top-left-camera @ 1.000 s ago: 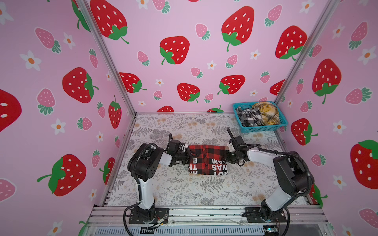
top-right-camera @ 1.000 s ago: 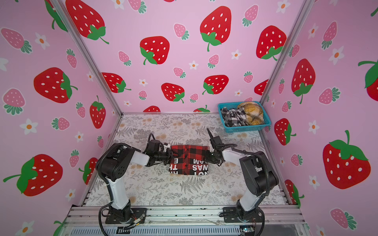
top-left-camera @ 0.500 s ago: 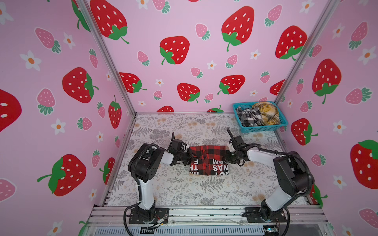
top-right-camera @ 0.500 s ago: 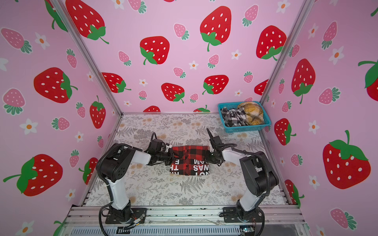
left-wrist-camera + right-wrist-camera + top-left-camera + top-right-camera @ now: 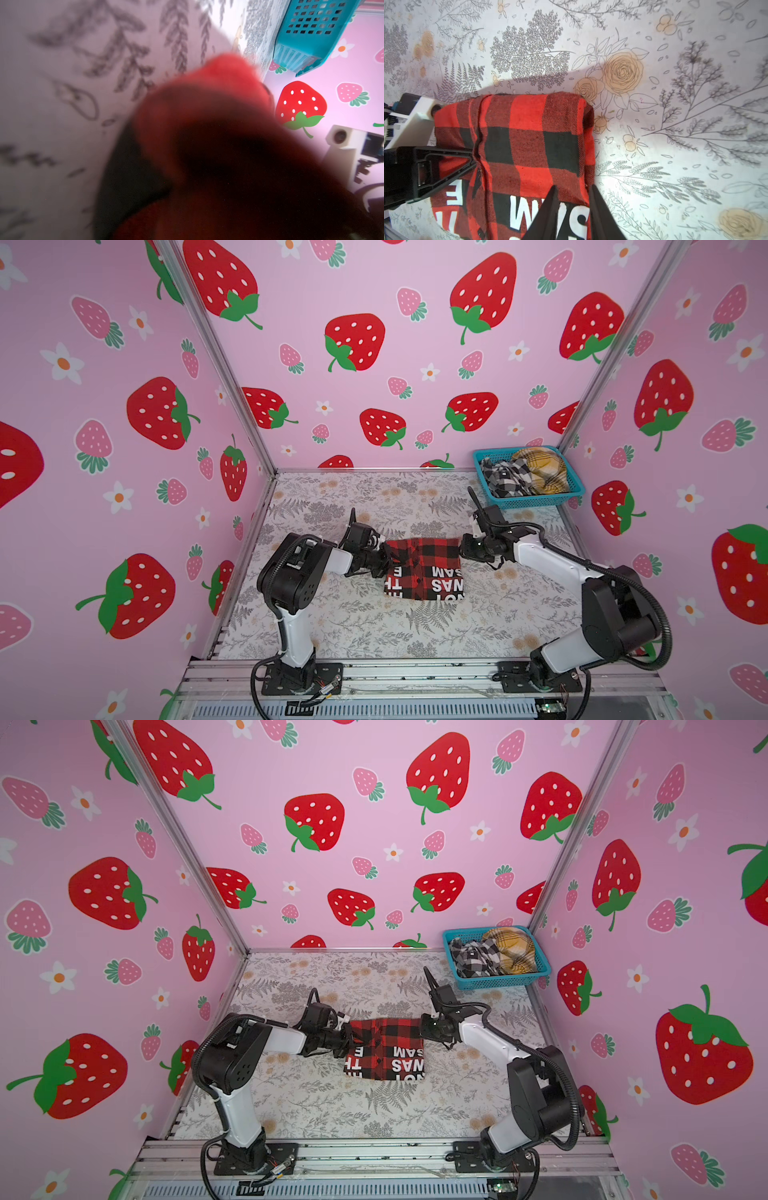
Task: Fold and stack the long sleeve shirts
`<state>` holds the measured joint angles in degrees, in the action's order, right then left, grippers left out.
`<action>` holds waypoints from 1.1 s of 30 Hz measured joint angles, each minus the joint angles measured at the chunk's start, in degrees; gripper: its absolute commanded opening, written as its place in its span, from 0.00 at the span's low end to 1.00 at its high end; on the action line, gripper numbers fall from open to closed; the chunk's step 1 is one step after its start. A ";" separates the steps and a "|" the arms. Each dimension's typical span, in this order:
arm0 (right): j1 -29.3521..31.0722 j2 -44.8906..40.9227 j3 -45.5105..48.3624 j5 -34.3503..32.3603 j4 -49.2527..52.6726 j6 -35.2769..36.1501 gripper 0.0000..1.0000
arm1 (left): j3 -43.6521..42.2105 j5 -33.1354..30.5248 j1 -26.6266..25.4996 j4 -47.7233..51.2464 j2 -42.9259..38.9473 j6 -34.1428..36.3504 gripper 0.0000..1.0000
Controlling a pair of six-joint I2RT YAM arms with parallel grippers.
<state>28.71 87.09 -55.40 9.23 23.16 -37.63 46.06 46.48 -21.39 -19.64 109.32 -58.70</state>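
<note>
floral tabletop [image 5: 357, 624], strawberry walls [image 5: 299, 302]; left jaws tight on red-and-black shirt [image 5: 428, 558], right jaws part open above it

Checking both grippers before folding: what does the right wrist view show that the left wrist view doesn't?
Only right wrist: the left pinch clearly, right gripper part open above the red shirt edge, left gripper on the opposite side; white letters. Only left wrist: basket, strawberry wall. Both: the shirt, blurred against the left lens, and the table.
</note>
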 measured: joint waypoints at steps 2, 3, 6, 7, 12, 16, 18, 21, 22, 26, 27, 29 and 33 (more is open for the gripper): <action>0.00 -0.04 -0.07 -0.48 0.81 0.02 0.29 | 0.46 -0.02 0.00 0.96 0.00 0.59 0.00; 0.00 -0.04 -0.07 -0.72 1.14 0.02 0.29 | 0.63 -0.09 0.00 1.51 -0.04 0.90 0.00; 0.00 -0.07 -0.17 -1.25 1.95 0.02 0.29 | 1.07 -0.46 -0.07 2.91 -0.33 1.81 0.00; 0.00 -0.07 -0.33 -1.38 2.23 0.04 0.29 | 1.18 -0.57 -0.07 3.32 -0.42 2.05 0.00; 0.00 -0.26 -1.22 -2.25 3.30 0.22 0.32 | 1.27 -1.07 -0.11 4.98 -1.09 3.21 0.00; 0.00 -0.79 -1.57 -2.64 3.85 0.24 0.33 | 1.29 -1.29 -0.11 6.23 -1.49 3.91 0.00; 0.00 -1.05 -1.62 -2.78 4.00 0.24 0.33 | 1.33 -1.53 -0.11 7.10 -1.95 4.48 0.00; 0.00 -1.14 -1.84 -2.93 4.28 0.24 0.33 | 1.42 -1.88 -0.13 7.91 -2.25 4.96 0.00; 0.00 -1.14 -1.95 -3.06 4.37 0.24 0.34 | 1.46 -1.92 -0.15 8.00 -2.25 5.07 0.00; 0.00 -1.18 -2.75 -3.32 4.81 0.24 0.34 | 1.46 -2.21 -0.15 8.61 -2.71 5.60 0.00; 0.00 -1.20 -2.91 -3.34 4.85 0.24 0.33 | 1.46 -2.38 -0.17 8.94 -2.91 5.79 0.00; 0.00 -1.22 -3.37 -3.45 5.07 0.24 0.33 | 1.62 -2.60 -0.15 9.88 -3.21 6.25 0.00; 0.00 -1.38 -3.87 -3.61 5.22 0.24 0.34 | 2.43 -3.63 -0.15 13.31 -4.76 7.63 0.00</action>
<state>28.71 85.71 -59.27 5.63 28.38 -37.39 48.49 42.85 -21.54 -6.33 104.55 -51.07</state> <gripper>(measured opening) 0.336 0.108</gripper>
